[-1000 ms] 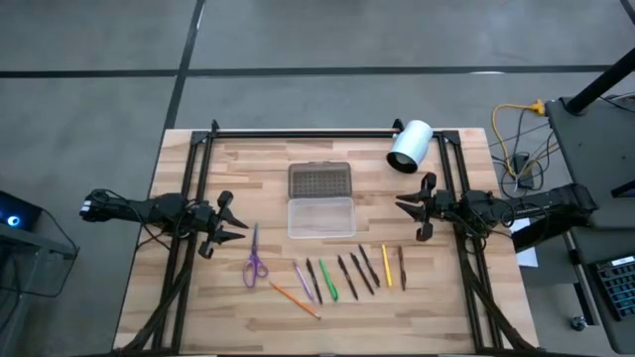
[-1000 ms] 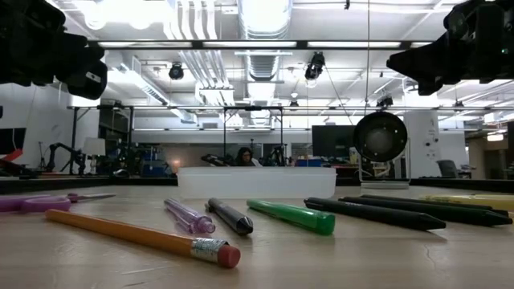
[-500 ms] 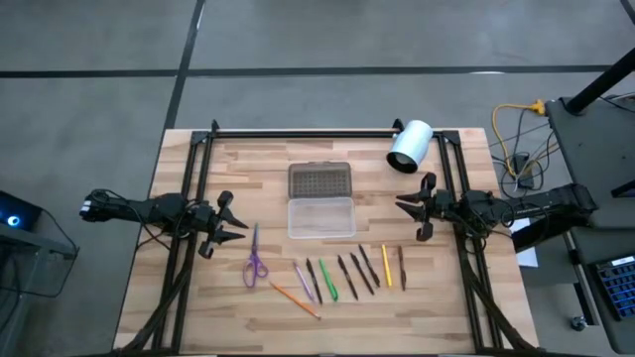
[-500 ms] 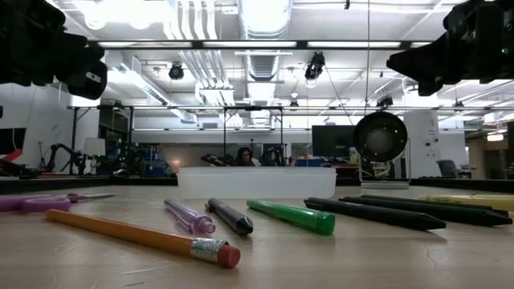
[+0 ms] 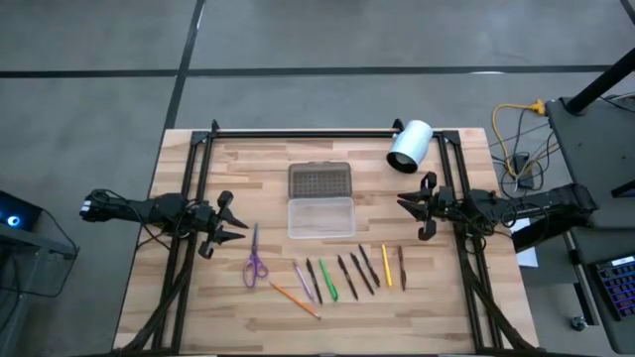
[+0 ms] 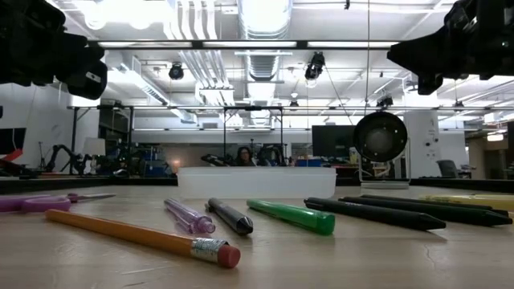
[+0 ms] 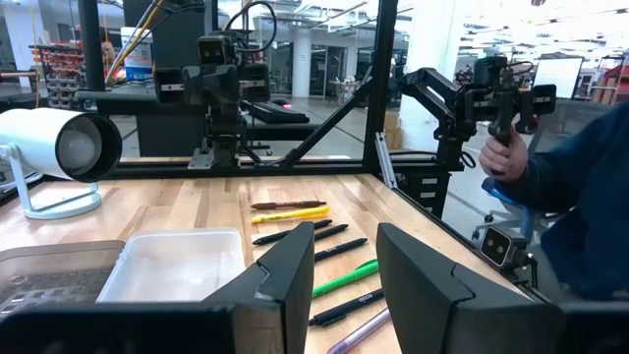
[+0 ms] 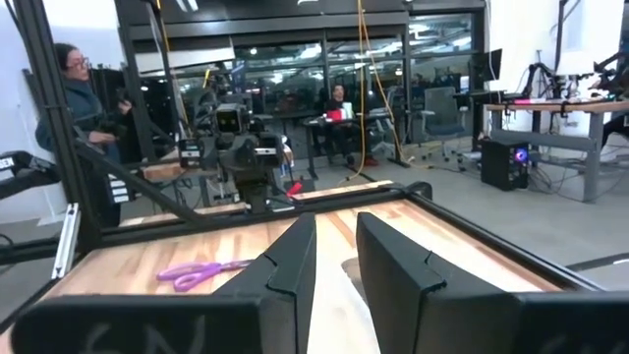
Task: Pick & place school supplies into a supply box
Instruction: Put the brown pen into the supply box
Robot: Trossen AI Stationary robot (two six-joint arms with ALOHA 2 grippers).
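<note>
The school supplies lie in a row near the table's front: purple-handled scissors [image 5: 255, 261], an orange pencil [image 5: 295, 298], a green pen [image 5: 327, 281], dark pens [image 5: 355, 275] and a yellow one [image 5: 386, 266]. The supply box [image 5: 320, 217], clear, lies behind them, its dotted lid [image 5: 319, 180] flat on the table on the far side. My left gripper [image 5: 236, 226] hovers open at the table's left, left of the scissors. My right gripper [image 5: 409, 213] hovers open at the right, right of the box. Both are above the table and point inward.
A white cylinder [image 5: 410, 146] on a stand is at the far right corner. Black frame rails [image 5: 298, 132] run along the far edge and both sides. A person's hand [image 7: 506, 147] and sleeve show beyond the table's edge; another person [image 8: 74, 88] stands beyond the table.
My right gripper has rolled a little about its own pointing line and tipped slightly upward, staying in the same place. The left arm and all the supplies are as before.
</note>
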